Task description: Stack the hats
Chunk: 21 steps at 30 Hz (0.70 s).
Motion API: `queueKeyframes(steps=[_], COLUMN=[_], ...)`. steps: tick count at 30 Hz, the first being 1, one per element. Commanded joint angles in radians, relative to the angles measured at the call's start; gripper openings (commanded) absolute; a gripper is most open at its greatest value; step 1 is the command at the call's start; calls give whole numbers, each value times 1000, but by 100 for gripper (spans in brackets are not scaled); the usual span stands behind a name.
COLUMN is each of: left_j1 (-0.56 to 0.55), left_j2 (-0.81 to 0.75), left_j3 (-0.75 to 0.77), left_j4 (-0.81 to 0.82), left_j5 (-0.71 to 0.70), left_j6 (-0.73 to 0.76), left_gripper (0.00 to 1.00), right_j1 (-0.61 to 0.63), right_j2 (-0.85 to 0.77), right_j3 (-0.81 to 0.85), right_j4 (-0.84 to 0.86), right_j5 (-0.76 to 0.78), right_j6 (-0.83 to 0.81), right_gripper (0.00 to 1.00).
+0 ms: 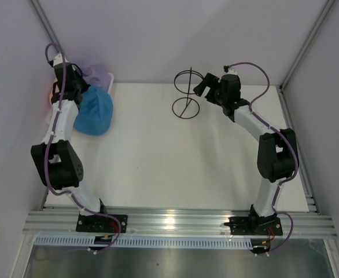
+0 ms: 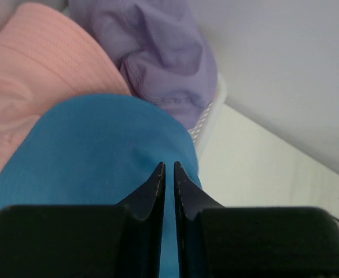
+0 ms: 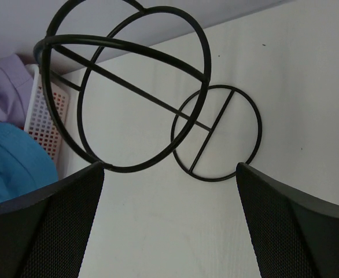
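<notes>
My left gripper is at the far left corner, its jaws pinched on the fabric of the blue hat. The blue hat spreads over the basket's right edge and the table. Under and behind it in the left wrist view lie the pink hat and the lavender-purple hat. The orange hat is not visible. My right gripper is open and empty, just right of the wire stand. The blue hat also shows at the left of the right wrist view.
The white mesh basket holds the hats against the back left wall. The thin black wire stand stands at the back middle of the white table. Walls close in at the left, back and right.
</notes>
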Motion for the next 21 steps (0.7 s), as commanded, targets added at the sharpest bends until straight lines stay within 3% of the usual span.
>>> queueKeyframes(steps=[1,2,3,5,6,7,8,18,21], left_j1=[5,8,19,29,43,49,53,54,43], left_j2=[72,104,115,135,133,127,114,-178,-248], left_j3=[57,80,96,123,133,134,130,53,33], left_j4=[52,19,5,-46,-60,-69,-68,-58,-87], left_j5=[-9,-9,2,17,29,64,79,246,280], left_j6=[25,19,-1,-29,-53,-64,-70,-100,-97], left_gripper=[14,15,28,42,75,94,100,99,99], right_j1=[14,16,16,17,17,19,17,28,33], right_j2=[29,33,44,55,67,75,83,208,250], right_j3=[67,82,91,128,140,154,180,352,373], right_j4=[-12,-20,-35,-60,-60,-92,-96,-285,-317], right_j5=[78,86,103,121,126,126,126,235,230], right_j6=[20,20,22,28,26,26,26,51,58], right_gripper=[99,100,99,99,99,100,100,99,94])
